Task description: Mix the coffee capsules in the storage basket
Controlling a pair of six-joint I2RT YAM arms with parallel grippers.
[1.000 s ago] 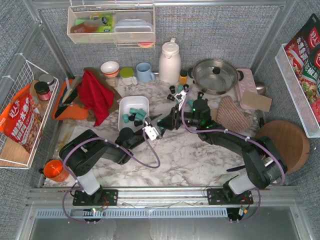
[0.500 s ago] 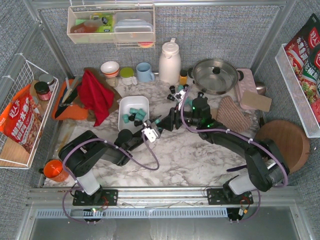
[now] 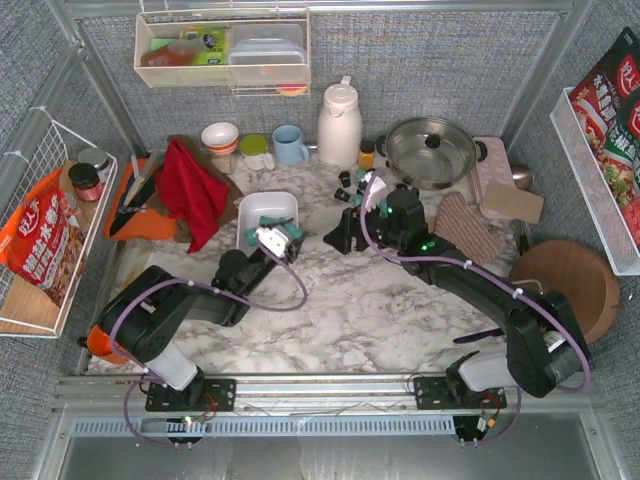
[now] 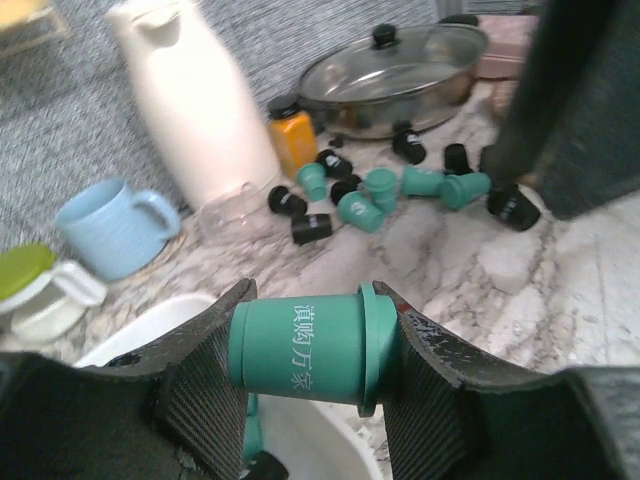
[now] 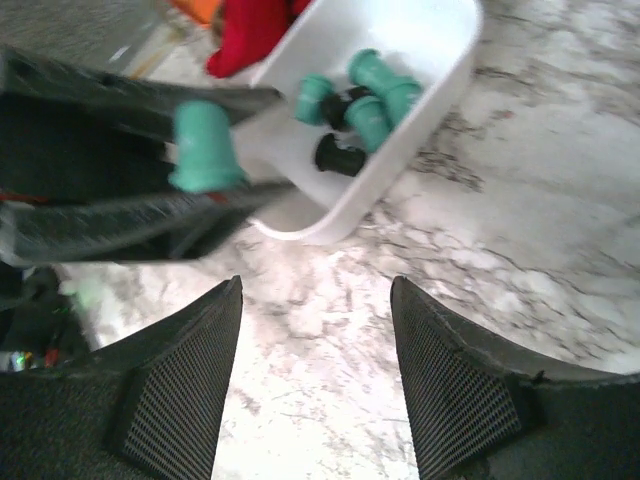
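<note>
The left pincer [image 4: 315, 300] is pinching one teal capsule [image 4: 305, 350] between its two fingers. The capsule lies on its side. Its long way goes across from finger to finger, and its wide rim is on the right in the left wrist view. It hangs over the near edge of the storage basket [image 3: 262, 203].

Just to the right, the right pincer [image 5: 315, 290] is spread wide with nothing in it. It is above the bench [image 3: 380, 300] and points toward the basket.

Inside the white basket lie a few teal and black coffee capsules [image 5: 368, 92], tipped this way and that.

Farther back, more loose capsules [image 4: 400, 188] lie in a bunch on the bench. Behind them stand a small orange bottle [image 4: 293, 145], a white jug [image 3: 339, 125], a pan [image 3: 432, 150] with a glass lid and a blue mug [image 3: 290, 145]. A red cloth [image 3: 190, 190] lies left of the basket.
</note>
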